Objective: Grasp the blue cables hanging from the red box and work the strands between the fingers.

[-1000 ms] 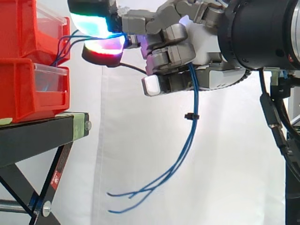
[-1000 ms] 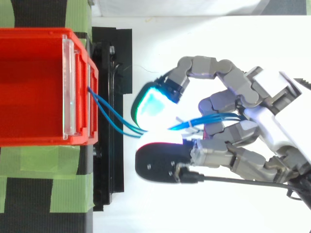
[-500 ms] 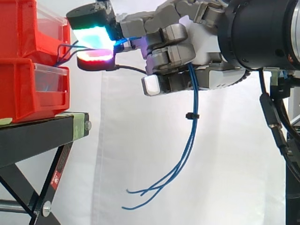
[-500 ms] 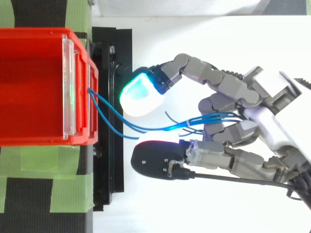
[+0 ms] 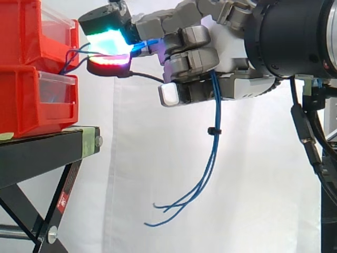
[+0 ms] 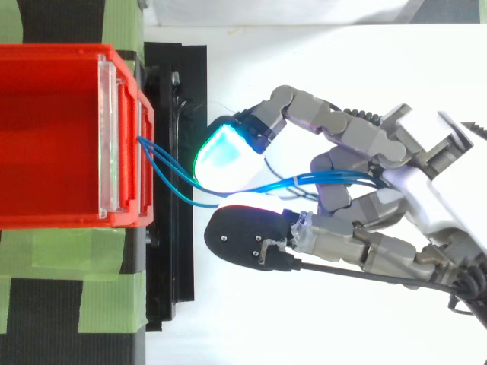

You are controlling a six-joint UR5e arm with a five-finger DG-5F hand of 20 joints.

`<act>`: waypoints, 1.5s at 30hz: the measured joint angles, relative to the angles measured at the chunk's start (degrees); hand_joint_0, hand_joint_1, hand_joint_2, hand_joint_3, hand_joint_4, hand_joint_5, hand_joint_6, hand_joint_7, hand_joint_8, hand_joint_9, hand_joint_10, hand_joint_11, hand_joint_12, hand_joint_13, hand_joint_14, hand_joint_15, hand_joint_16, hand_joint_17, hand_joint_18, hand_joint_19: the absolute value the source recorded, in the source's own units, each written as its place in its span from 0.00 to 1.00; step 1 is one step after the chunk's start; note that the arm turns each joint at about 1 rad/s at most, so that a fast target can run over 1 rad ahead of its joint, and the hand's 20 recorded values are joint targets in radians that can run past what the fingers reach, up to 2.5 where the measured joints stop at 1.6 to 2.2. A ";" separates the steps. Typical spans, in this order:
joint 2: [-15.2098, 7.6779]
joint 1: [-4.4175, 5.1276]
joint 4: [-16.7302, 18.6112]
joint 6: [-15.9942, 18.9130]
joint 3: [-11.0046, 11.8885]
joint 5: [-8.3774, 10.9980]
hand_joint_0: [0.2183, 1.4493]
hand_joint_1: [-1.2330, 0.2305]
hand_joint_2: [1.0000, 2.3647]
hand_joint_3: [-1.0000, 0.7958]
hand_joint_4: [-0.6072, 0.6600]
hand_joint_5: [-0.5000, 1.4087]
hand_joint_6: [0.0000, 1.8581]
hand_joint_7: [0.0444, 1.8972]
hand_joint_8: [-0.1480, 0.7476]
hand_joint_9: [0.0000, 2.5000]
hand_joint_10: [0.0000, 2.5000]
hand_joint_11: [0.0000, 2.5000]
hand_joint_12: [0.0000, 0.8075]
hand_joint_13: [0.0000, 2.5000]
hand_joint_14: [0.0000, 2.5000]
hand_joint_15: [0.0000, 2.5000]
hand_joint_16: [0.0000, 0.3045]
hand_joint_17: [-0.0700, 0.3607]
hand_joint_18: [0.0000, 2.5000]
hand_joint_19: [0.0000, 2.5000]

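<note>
- The robot's hand reaches toward the upper red plastic box. Its fingers end just short of the box's clear front panel.
- Two fingers are stretched forward, a green-glowing pad above and a red-glowing pad directly beneath it, with only a narrow gap between them.
- The thin blue cables pass through that gap. Whether both pads press on the strands cannot be told.
- Behind the two pads, the remaining fingers are curled in toward the palm and wrapped over the thin blue cables. One of them ends in a white-glowing tip below the others.
- Ahead of the fingertips the strands come out of the box's front and arch upward in short curves. They then run back between the pads to the curled fingers.
- Below the curled fingers the cables hang free, bundled by a small black tie. Their loose ends bend toward the box side, in the air before the white curtain.
- From above, the strands lie between the green pad and the dark back of the red-glowing finger.
- Below and ahead of the fingers, a second red plastic box sits under the first. It rests on the surface of a black stand, which is marked with green tape.
</note>
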 measured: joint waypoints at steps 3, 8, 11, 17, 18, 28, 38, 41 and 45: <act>0.00 0.00 0.01 0.00 0.00 0.00 0.81 0.43 0.01 0.50 0.64 0.55 0.06 0.77 0.58 0.62 1.00 1.00 0.67 0.70 1.00 0.63 0.65 0.51 0.82 0.32; 0.00 0.00 0.01 0.00 0.00 0.00 0.66 0.42 0.01 0.52 0.65 0.49 0.08 0.74 0.58 0.62 1.00 1.00 0.67 0.70 1.00 0.63 0.65 0.51 0.82 0.32; 0.00 0.02 0.06 0.00 0.00 0.00 0.69 0.41 0.01 0.51 0.65 0.48 0.06 0.74 0.58 0.62 1.00 1.00 0.67 0.70 1.00 0.63 0.65 0.51 0.82 0.32; 0.00 0.01 0.09 0.00 0.00 0.00 0.87 0.40 0.01 0.61 0.63 0.63 0.00 0.80 0.58 0.62 1.00 1.00 0.67 0.70 1.00 0.63 0.65 0.51 0.82 0.32; 0.00 0.01 0.10 0.00 0.00 0.00 0.85 0.39 0.00 0.63 0.63 0.63 0.00 0.80 0.58 0.62 1.00 1.00 0.67 0.70 1.00 0.63 0.65 0.51 0.82 0.32; 0.00 0.00 0.37 0.00 0.01 0.00 0.56 0.42 0.01 0.42 0.72 0.56 0.00 0.73 0.58 0.62 1.00 1.00 0.67 0.70 1.00 0.63 0.65 0.51 0.82 0.32; 0.00 0.00 1.25 0.01 0.00 0.00 0.63 0.42 0.12 0.52 0.70 0.59 0.00 0.76 0.58 0.62 1.00 1.00 0.67 0.70 1.00 0.63 0.65 0.51 0.82 0.32; 0.00 0.00 1.37 0.23 0.00 0.00 0.53 0.44 0.00 0.39 0.72 0.56 0.00 0.75 0.58 0.62 1.00 1.00 0.67 0.70 1.00 0.63 0.65 0.51 0.82 0.32; -0.01 0.00 1.37 0.57 0.00 0.00 0.51 0.47 0.01 0.30 0.65 0.51 0.24 0.70 0.58 0.62 1.00 1.00 0.67 0.70 1.00 0.63 0.65 0.51 0.82 0.32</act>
